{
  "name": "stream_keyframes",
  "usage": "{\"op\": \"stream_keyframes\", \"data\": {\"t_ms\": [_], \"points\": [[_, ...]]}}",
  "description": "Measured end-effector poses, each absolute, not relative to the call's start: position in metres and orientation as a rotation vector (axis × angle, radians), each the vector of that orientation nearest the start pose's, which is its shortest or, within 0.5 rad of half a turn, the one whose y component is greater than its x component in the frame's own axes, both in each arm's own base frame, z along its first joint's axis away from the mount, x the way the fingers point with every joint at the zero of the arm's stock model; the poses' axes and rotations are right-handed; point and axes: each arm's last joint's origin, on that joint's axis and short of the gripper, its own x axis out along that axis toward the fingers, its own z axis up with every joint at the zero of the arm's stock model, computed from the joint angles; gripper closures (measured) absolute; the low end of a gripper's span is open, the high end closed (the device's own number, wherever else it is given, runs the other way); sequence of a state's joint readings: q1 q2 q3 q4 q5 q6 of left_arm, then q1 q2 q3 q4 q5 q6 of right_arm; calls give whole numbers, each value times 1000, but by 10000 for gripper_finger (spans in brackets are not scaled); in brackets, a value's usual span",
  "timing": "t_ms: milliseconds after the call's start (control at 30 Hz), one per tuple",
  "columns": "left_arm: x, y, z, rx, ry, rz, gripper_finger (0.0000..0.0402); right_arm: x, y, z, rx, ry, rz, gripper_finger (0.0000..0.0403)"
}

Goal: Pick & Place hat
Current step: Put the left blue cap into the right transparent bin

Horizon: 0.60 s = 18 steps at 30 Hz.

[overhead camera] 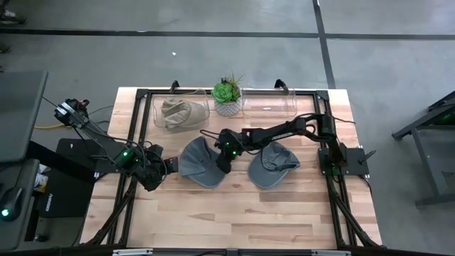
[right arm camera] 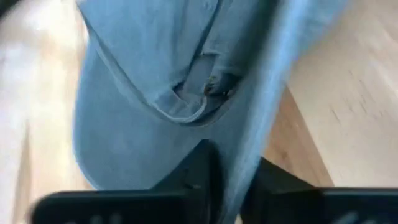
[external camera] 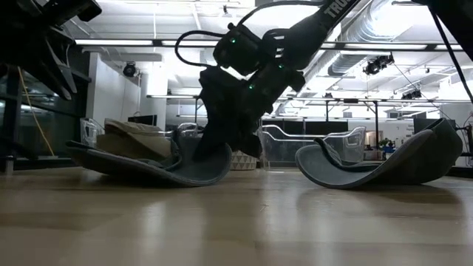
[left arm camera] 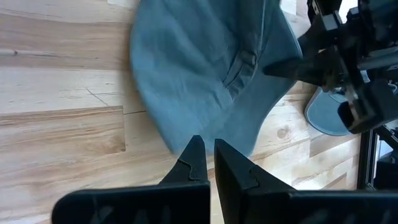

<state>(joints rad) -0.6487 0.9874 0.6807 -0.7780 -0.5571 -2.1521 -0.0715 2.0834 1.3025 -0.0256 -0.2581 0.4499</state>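
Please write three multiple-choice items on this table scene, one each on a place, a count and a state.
1. Where is the potted plant?
A. between the two clear bins
B. inside a hat
C. at the table's front edge

2. How many grey hats lie on the bare wood?
A. one
B. two
C. four

3. What is the right hand doing?
A. hanging open above a bin
B. shut on the left grey hat
C. holding the plant

Answers: 1 A, it stands between the bins at the back; 2 B, the second is the right grey hat; 3 B, the wrist view shows fabric between its fingers.
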Motion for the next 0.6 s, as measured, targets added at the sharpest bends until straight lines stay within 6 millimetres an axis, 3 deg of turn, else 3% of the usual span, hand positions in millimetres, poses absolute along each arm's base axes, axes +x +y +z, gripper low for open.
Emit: {"op": "stream_keyframes", "data": {"t_ms": [67, 433, 600], "points": [[144, -90, 225, -1387, 534, 803, 402, 432, -23, 136, 560, 821, 11, 391], [144, -91, 225, -1375, 556, 794, 402, 433, -18, 138, 545, 812, 20, 397], [145, -91, 225, -1374, 570, 782, 402, 428, -13, 154, 479, 791, -42, 397]]}}
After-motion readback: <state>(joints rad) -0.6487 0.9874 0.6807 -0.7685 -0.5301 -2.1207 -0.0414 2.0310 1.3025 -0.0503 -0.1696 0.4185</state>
